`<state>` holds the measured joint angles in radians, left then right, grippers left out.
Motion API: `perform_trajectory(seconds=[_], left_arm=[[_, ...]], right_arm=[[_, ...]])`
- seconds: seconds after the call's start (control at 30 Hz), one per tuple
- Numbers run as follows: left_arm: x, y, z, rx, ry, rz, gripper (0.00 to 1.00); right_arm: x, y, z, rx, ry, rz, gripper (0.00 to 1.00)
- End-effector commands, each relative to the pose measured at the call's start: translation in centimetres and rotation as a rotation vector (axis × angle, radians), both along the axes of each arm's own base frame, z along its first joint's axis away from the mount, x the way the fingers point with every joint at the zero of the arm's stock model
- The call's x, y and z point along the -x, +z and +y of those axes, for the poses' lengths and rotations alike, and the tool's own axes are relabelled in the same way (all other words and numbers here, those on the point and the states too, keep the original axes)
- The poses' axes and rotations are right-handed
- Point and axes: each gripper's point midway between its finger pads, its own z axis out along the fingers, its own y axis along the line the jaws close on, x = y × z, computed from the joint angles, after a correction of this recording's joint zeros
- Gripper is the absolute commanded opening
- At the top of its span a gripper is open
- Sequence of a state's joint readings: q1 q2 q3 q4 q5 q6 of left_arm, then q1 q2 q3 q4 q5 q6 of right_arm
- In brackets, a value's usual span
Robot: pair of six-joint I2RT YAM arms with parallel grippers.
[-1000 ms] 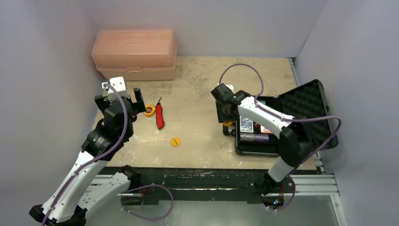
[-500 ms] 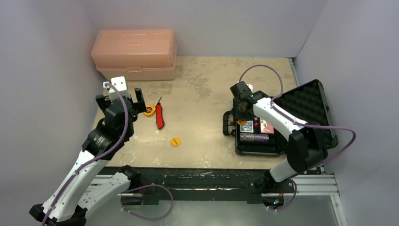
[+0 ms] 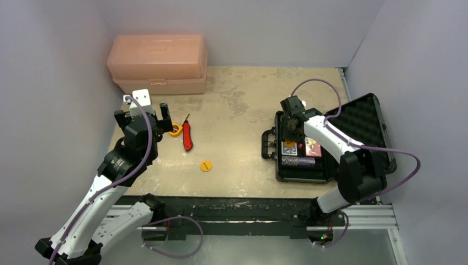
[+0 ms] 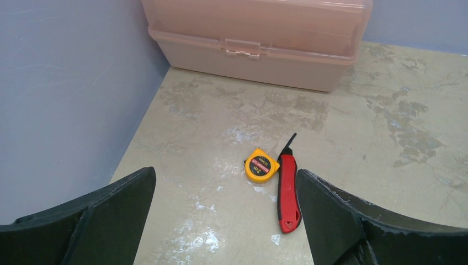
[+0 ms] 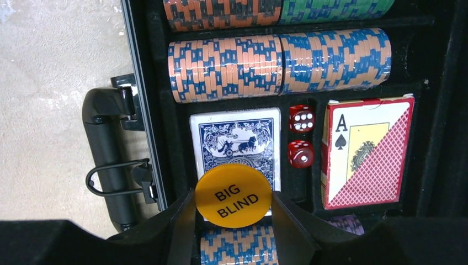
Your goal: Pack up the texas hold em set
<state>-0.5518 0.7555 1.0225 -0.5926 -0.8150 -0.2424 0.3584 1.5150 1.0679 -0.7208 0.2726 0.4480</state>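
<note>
The black case (image 3: 301, 178) lies open at the right of the table, its foam-lined lid (image 3: 359, 124) leaning back. Inside I see rows of striped chips (image 5: 276, 58), a blue card deck (image 5: 234, 138), a red card deck (image 5: 367, 152) and two red dice (image 5: 302, 118). My right gripper (image 5: 232, 195) is shut on an orange disc (image 5: 233, 190) marked BIG BLIND, held over the blue deck's near end. Another orange disc (image 3: 206, 165) lies on the table. My left gripper (image 4: 225, 174) hangs open and empty above the table's left side.
A peach plastic toolbox (image 3: 158, 63) stands closed at the back left. A yellow tape measure (image 4: 261, 164) and a red utility knife (image 4: 288, 190) lie just ahead of the left gripper. The case handle (image 5: 105, 143) sticks out toward the table's middle. Walls close in on both sides.
My right arm has carried the orange disc rightward, from the case's handle edge to above the decks inside. The left arm has barely moved.
</note>
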Motion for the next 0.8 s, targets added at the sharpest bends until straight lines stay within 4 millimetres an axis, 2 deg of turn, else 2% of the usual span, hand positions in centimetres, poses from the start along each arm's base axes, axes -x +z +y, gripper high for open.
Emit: perform_trajectory(seconds=[0.0,0.77], left_arm=[[-0.3,0.4,0.0,0.0,-0.001,-0.017,0.98],[-0.5,0.2,-0.3,-0.004,-0.007,-0.007,0.98]], right_arm=[[-0.8,-0.3,0.2,-0.013,0.016,-0.021,0.38],[-1.1,-3.2,-0.7,0.009,-0.006,0.02,0.39]])
